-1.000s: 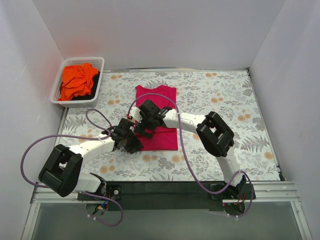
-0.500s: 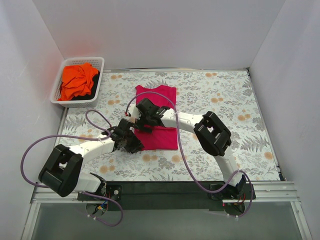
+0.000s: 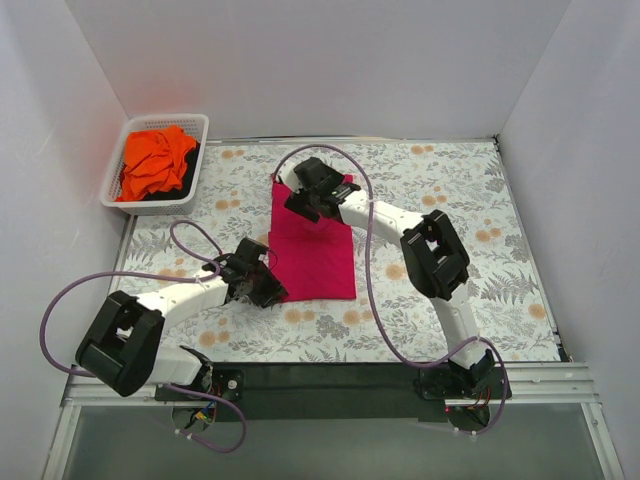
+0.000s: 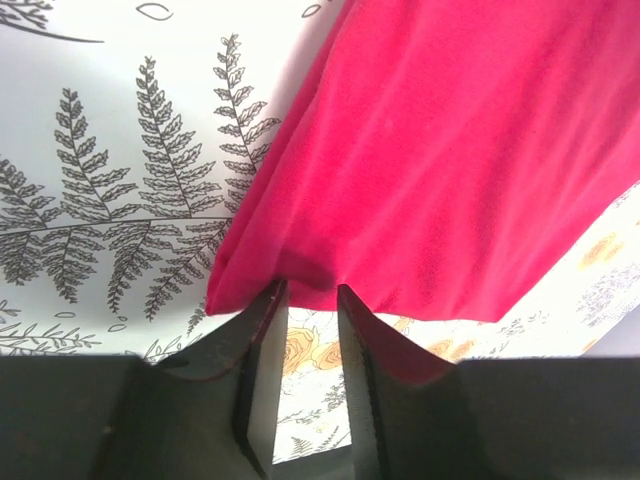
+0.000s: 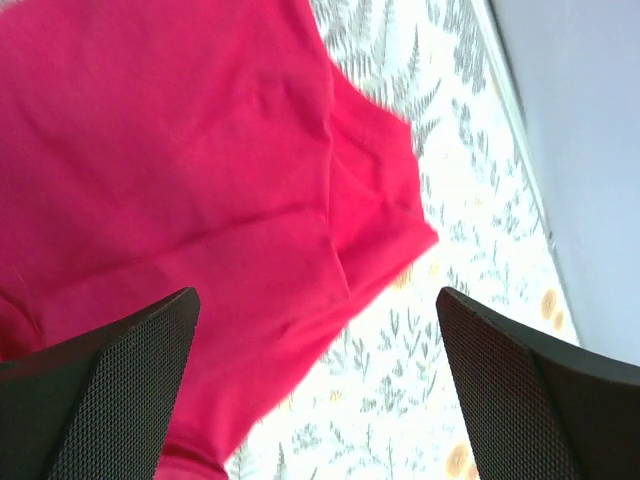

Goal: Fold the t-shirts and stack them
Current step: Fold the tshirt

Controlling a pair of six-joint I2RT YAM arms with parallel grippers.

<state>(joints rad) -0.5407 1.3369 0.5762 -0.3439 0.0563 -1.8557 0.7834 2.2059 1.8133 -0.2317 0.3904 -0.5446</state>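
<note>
The magenta-pink t-shirt (image 3: 315,255) lies folded into a long strip on the floral table. My left gripper (image 3: 268,290) is at its near left corner. In the left wrist view its narrow-set fingertips (image 4: 268,300) are slightly open just short of the shirt's hem (image 4: 420,180). My right gripper (image 3: 318,192) hovers over the shirt's far end, jaws wide open and empty. The right wrist view shows the cloth (image 5: 200,170) and a folded sleeve corner (image 5: 385,200) below that gripper (image 5: 315,300). The orange t-shirt (image 3: 155,160) lies bunched in the basket.
The white slatted basket (image 3: 200,122) stands at the far left corner, with a dark cloth (image 3: 190,168) under the orange shirt. White walls enclose the table on three sides. Purple cables loop from both arms over the table.
My right gripper has moved from the shirt's middle left to its far end. The left gripper has stayed at the near left corner.
</note>
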